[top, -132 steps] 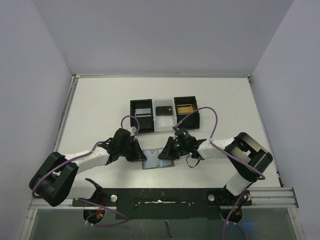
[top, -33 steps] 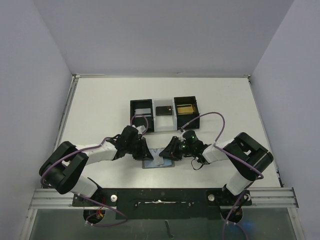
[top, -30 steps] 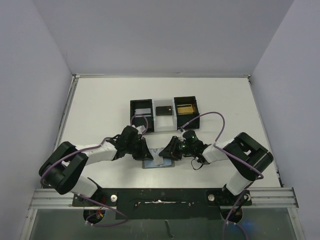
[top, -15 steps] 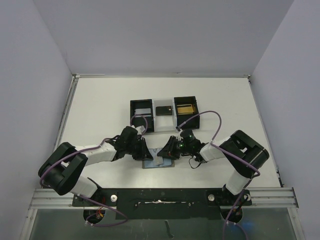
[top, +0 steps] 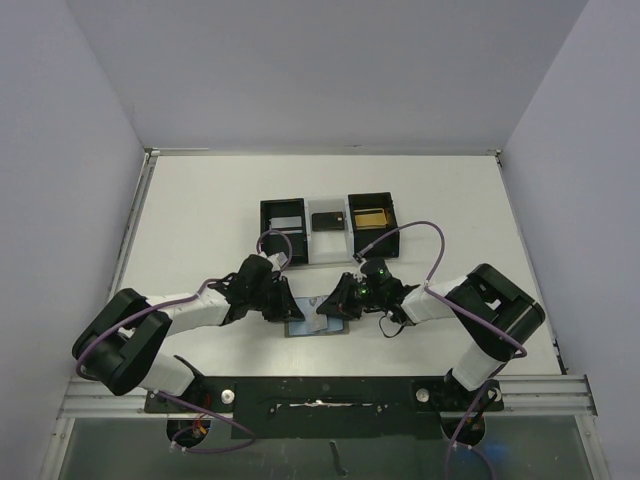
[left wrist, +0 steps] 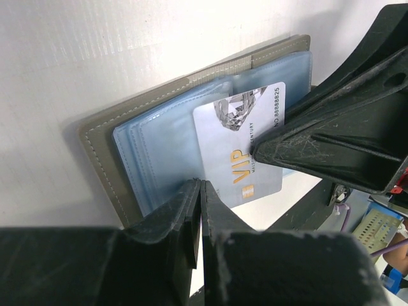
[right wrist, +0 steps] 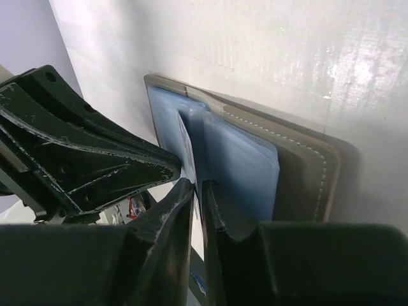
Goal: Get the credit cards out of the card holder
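Credit card (left wrist: 239, 146), silvery w/ "VIP" print, is out of the blue pocket, held over the open card holder (left wrist: 102, 137). It's over the middle of the holder, not past the edge twd the right arm. The holder lies open, flat on the white table (left wrist: 95, 51), near edge, between the two arms, well apart from the black tray (top: 264, 235) at the back. Can't tell if more cards are in the other pockets.

R gripper (right wrist: 196, 185): fingers nearly together w/ the card's thin edge running into the slit between them. It looks clamped on the card, though the contact itself is hard to see. L gripper (left wrist: 199, 188): fingers together, nothing between, tips down on the blue pocket panel by the holder's near edge, apparently pinning it.

Judged step: pull-out of the first card, just done. Next move prob. taking the card clear of the holder.

Risks from here:
- The grip is on a slim bit of a slick card, so it may slip off and leave the card on the holder.
- Move too low over the pocket → card corner catches or card bends.
- L pin is only a tip press, so if the card catches on the pocket, the whole holder drags w/ the card or flips shut.
- The L tips sit just beside the card. A bump from them could shift the card in the grip.
- The two grippers are v. close, so a sideways move could knock one into the other.
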